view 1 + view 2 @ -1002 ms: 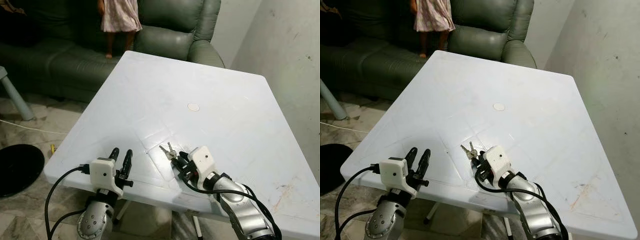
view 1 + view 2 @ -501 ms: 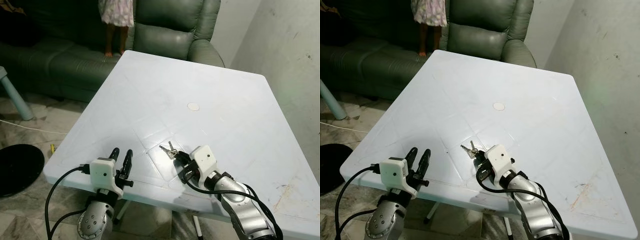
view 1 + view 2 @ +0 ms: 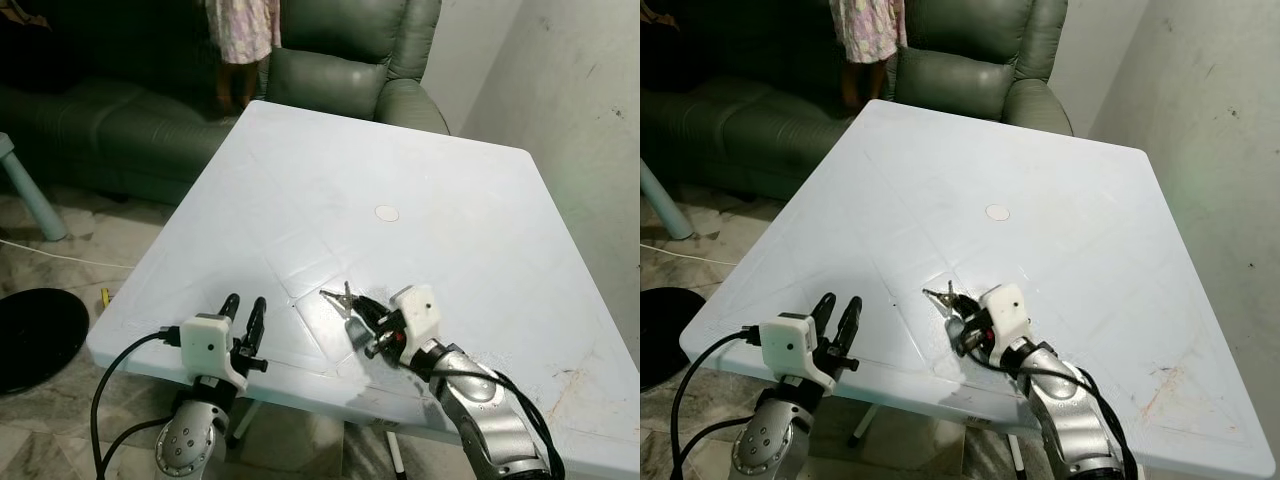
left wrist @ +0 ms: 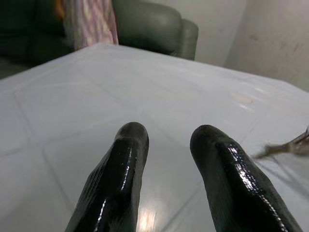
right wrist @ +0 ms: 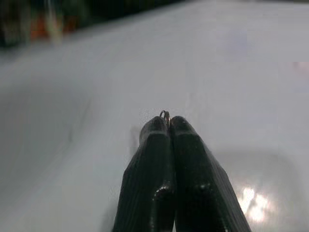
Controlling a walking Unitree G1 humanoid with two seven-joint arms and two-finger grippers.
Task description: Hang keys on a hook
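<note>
right gripper [image 3: 362, 318], two long black fingers on a silver arm with a white wrist block, sits low over the near part of the white square plastic table [image 3: 450, 190] and is pinched together on the small bunch of silver metal keys [image 3: 343, 298]. in the right wrist view the two fingers [image 5: 159, 159] press flat against each other, with a thin loop of key ring [image 5: 164, 114] poking out from between their tips. from the head views the keys stick out of the fingertips toward the table's middle, held just above the tabletop or barely touching it; which of the two cannot be told.

left gripper [image 3: 243, 318] hovers at the near left edge of the table, well apart from the keys, its two black fingers [image 4: 120, 183] spread with a clear gap between them and nothing held. in the left wrist view the keys show as a blurred sliver [image 4: 285, 147] off to the side above the tabletop.

a small round white disc [image 3: 386, 213] lies flat near the table's centre, well beyond the keys. behind the far edge stands a dark green leather sofa [image 3: 330, 60], and a person in a pale patterned skirt [image 3: 243, 30] stands on it. a round black object [image 3: 35, 335] lies on the marbled floor to the robot's left, with a white cable [image 3: 60, 255] running across the tiles near it. a scuffed grey wall [image 3: 580, 110] rises on the right.
</note>
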